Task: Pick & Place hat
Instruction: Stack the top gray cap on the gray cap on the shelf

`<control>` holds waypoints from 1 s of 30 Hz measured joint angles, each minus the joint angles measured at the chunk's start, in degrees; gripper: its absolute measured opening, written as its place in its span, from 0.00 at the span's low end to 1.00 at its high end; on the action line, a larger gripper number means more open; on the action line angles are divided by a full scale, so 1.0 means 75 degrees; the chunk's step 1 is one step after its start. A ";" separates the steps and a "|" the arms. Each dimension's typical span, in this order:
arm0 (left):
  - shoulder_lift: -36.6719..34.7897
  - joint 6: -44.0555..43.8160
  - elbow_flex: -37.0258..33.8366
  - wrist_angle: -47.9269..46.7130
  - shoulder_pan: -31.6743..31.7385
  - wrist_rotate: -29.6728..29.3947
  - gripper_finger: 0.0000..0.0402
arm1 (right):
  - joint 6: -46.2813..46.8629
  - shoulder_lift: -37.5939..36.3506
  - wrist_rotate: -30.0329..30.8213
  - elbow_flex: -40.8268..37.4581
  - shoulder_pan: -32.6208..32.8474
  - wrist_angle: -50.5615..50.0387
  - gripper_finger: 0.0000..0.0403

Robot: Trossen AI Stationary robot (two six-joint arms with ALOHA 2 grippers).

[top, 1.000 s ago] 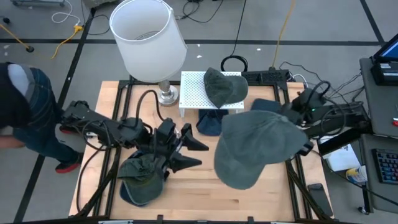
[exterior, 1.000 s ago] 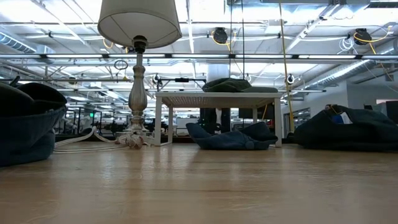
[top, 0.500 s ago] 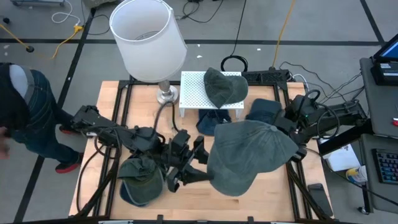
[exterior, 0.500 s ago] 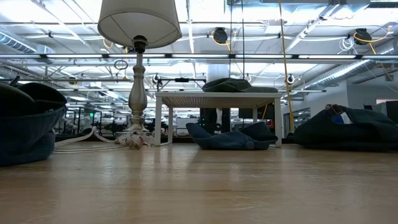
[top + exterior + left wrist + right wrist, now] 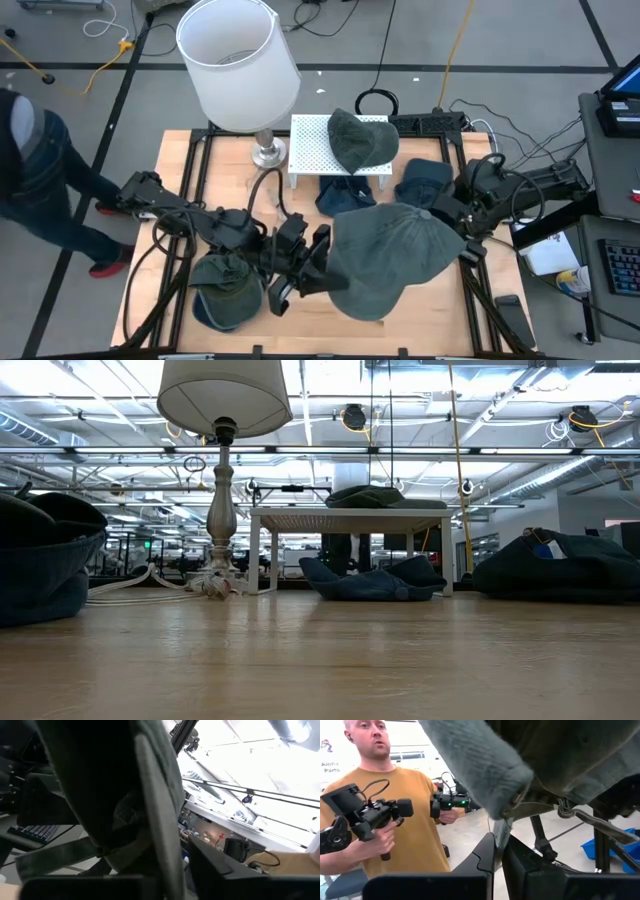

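Note:
A grey-green hat (image 5: 390, 260) hangs in the air over the middle of the table, between both grippers. My left gripper (image 5: 325, 268) is at the hat's left edge and shut on it. My right gripper (image 5: 455, 220) is shut on the hat's right edge. Another grey-green hat (image 5: 355, 138) lies on top of the white perforated stand (image 5: 310, 150). The low view shows neither gripper nor the held hat. My left gripper pinches the hat's left rim (image 5: 167, 852) between its two fingers, coming roughly level from the table's left. The thick edge runs down between the fingers. The hat is clear of the table. My right gripper pinches a fold of the hat's right rim (image 5: 502, 827) between its shut fingers, near the dangling back strap (image 5: 565, 810). It comes roughly level from the table's right. The hat spreads out to the left, clear of the table.
A lamp with a white shade (image 5: 238, 65) stands at the far left. Blue hats lie under the stand (image 5: 338, 197) and beside it (image 5: 425, 180), and a pile of hats (image 5: 225, 288) lies near left. A person (image 5: 395, 810) with hand controllers stands beyond the table.
My right gripper has carried the hat toward the table's left, and a little down. My left gripper has moved right toward the hat and shut on its left rim. The hat now hangs between both grippers.

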 joint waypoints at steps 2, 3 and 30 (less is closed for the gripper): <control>0.0000 0.0138 0.0000 -0.0054 -0.0003 0.0097 0.08 | 0.0000 0.0002 -0.0033 0.0000 0.0000 -0.0008 0.03; 0.0000 0.0210 -0.0003 -0.0096 -0.0006 0.0160 0.05 | 0.0004 0.0002 -0.0022 0.0000 0.0000 0.0005 0.05; -0.0035 0.6388 -0.0008 0.1235 -0.0656 -0.2071 0.02 | 0.2001 -0.0240 0.2686 -0.0791 0.0407 0.1279 0.47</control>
